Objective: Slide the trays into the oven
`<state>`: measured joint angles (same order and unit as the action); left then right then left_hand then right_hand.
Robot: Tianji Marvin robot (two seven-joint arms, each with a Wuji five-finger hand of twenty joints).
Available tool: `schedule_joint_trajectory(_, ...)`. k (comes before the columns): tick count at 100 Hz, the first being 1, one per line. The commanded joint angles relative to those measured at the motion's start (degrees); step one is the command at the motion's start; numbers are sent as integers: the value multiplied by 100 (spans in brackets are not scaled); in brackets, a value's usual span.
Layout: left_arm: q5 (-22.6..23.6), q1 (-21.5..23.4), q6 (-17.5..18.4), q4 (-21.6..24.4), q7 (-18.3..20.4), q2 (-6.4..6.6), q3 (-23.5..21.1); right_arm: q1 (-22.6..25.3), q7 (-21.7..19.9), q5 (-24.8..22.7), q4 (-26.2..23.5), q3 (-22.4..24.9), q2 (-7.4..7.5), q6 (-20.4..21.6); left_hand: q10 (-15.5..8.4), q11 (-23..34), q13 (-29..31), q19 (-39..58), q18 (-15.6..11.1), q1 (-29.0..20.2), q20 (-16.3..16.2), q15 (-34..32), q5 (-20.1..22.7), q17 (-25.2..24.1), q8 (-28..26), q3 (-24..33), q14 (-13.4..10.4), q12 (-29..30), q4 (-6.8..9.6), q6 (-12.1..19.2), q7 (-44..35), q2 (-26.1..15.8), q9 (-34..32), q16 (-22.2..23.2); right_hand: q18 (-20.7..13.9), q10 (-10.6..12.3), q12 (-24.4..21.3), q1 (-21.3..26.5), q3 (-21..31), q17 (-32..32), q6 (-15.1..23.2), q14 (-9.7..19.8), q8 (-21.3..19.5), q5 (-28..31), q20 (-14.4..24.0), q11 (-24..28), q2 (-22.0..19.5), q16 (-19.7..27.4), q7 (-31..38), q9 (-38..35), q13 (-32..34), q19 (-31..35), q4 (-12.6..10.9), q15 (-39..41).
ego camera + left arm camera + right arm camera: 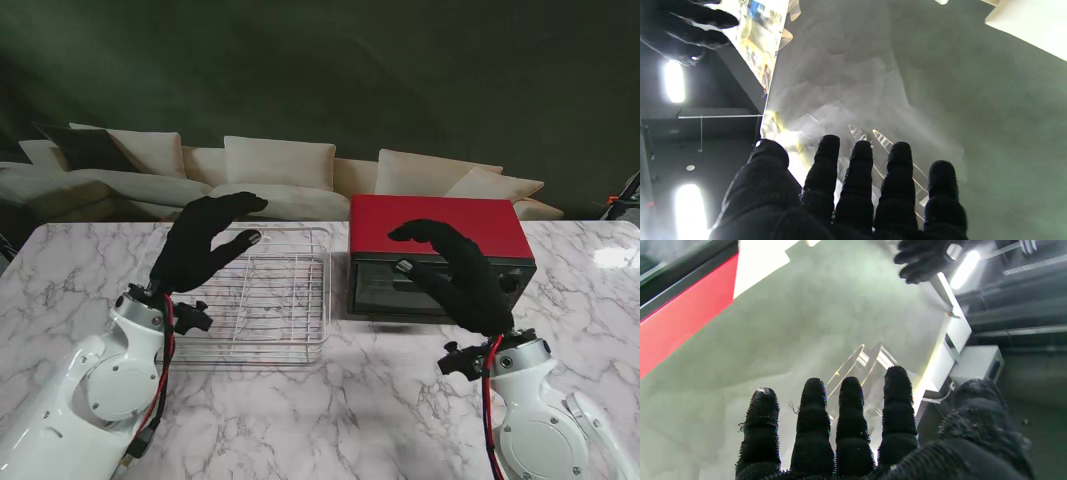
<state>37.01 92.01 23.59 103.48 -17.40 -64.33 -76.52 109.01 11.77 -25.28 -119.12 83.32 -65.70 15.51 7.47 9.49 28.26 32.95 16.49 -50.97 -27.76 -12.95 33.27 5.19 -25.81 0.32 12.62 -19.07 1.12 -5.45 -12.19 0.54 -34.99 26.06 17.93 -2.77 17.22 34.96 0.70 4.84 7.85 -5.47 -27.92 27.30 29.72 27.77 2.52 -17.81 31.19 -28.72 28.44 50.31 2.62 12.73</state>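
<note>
A wire rack tray [270, 290] lies flat on the marble table [380, 400], just left of the red oven [440, 228]. The oven's dark glass door faces me and looks closed. My left hand [205, 245] is raised over the tray's far left part, fingers spread, holding nothing. In front of the oven door my right hand [455, 275] is also lifted with its fingers apart and empty. Both wrist views point upward: the left hand [853, 186] and the right hand [853, 430] show spread fingers, and a strip of the oven's red top [683, 316] is in the right wrist view.
A cream sofa [270, 170] with cushions runs behind the table's far edge, against a dark green wall. Bare marble stretches nearer to me, between the two arms.
</note>
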Motion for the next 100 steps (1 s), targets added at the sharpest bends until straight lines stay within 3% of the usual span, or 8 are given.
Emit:
schedule_joint_trajectory(1, -37, 60, -6, -60, 248, -126, 79, -125, -59, 235, 164, -129, -68, 23, 9, 180, 113, 215, -72, -3, -137, -149, 79, -23, -79, -169, -99, -126, -70, -137, -90, -282, -26, 129, 68, 191, -61, -127, 72, 29, 275, 220, 121, 121, -55, -108, 74, 89, 8, -145, 142, -78, -88, -208)
schedule_joint_trajectory(37, -536, 65, -650, -604, 525, -132, 414, -875, -202, 1166, 1404, -802, -128, 5, 42, 288, 65, 362, -79, -30, -127, -190, 46, -118, -71, -159, -75, -178, -56, -201, -123, -315, 2, 210, 8, 336, -59, -199, 289, -38, 355, 382, 158, 136, -134, -154, 81, 152, 84, -193, 131, -111, -75, -305)
schedule_joint_trajectory(39, -553, 62, -680, -632, 538, -132, 421, -891, -224, 1200, 1448, -822, -128, -20, 39, 290, 55, 362, -77, -25, -125, -188, 47, -123, -69, -162, -70, -179, -57, -198, -125, -318, 7, 211, 21, 323, -12, -617, 1120, -45, 345, 372, 350, 160, -112, -224, 288, 130, 128, -223, 145, -160, 39, -330)
schedule_joint_trajectory(41, -563, 57, -703, -663, 541, -133, 428, -917, -242, 1217, 1492, -841, -128, -51, 46, 293, 51, 362, -74, -34, -123, -187, 46, -125, -68, -157, -72, -180, -55, -202, -125, -322, 8, 212, 62, 284, -3, -705, 1356, -60, 323, 334, 387, 192, -111, -233, 358, 125, 151, -254, 155, -185, 62, -331)
schedule_joint_trajectory(49, -607, 57, -750, -739, 550, -137, 433, -949, -453, 1147, 1562, -822, -76, -143, 48, 301, 43, 355, -71, -34, -114, -184, 60, -143, -64, -160, -57, -182, -55, -198, -134, -323, 0, 215, -3, 370, -12, -799, 1496, -51, 395, 424, 378, 138, -112, -248, 291, 136, 136, -218, 128, -213, 77, -353)
schedule_joint_trajectory(100, -456, 86, -676, -748, 672, -88, 213, -1018, -506, 1180, 1697, -831, -70, -166, 58, 253, 13, 310, -44, -28, -80, -133, 50, -169, -28, -166, -38, -164, -61, -208, -100, -318, -43, 196, 25, 358, -19, -958, 1796, -4, 413, 427, 308, 140, -70, -223, 413, 148, 130, -281, 193, -226, 104, -356)
